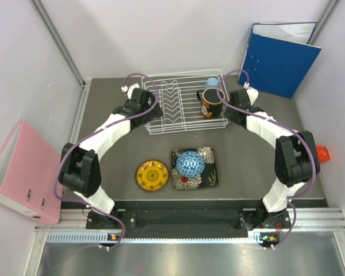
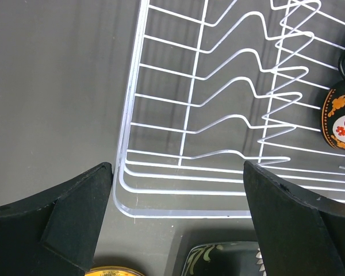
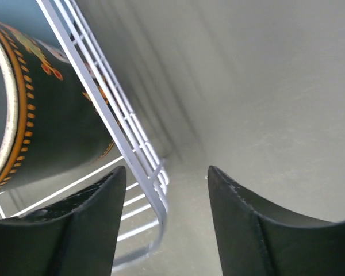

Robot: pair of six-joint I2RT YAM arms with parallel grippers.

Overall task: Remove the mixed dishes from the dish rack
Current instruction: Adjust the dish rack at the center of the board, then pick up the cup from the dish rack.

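2 dishes sit at the right end of the white wire dish rack (image 1: 172, 106): the dark patterned mug (image 1: 209, 107) and, just behind it, the small light blue cup (image 1: 211, 83). In front of the rack, the blue mosaic bowl (image 1: 190, 164) rests on the black square floral plate (image 1: 210, 177), with the yellow patterned plate (image 1: 152, 175) just beside. The left gripper (image 2: 178, 221) hangs released over the rack's near-left corner. The right gripper (image 3: 167, 224), also spread, frames the right rim beside the mug.
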